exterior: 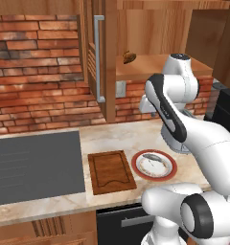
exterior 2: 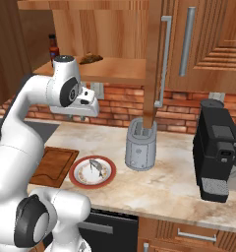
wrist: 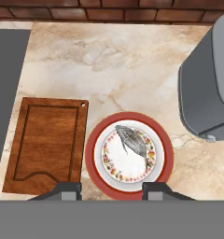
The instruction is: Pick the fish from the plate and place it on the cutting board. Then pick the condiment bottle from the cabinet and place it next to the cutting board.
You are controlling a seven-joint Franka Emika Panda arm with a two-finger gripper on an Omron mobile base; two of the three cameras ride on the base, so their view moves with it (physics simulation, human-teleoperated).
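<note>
In the hand view we see the fish point(wrist: 134, 141) lying on the plate point(wrist: 93, 156) at lower centre, just right of the cutting board point(wrist: 47, 144). Our gripper point(wrist: 113, 187) hangs above the plate, jaws parted and holding nothing.

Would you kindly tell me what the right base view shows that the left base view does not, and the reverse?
Right base view alone: the condiment bottle on the cabinet shelf, a grey toaster and a black coffee machine. Left base view alone: most of the grey stovetop beside the cutting board. Shared by both: the fish lying on the plate, the board, a brown lump on the shelf, and the cabinet door's silver handle.
</note>
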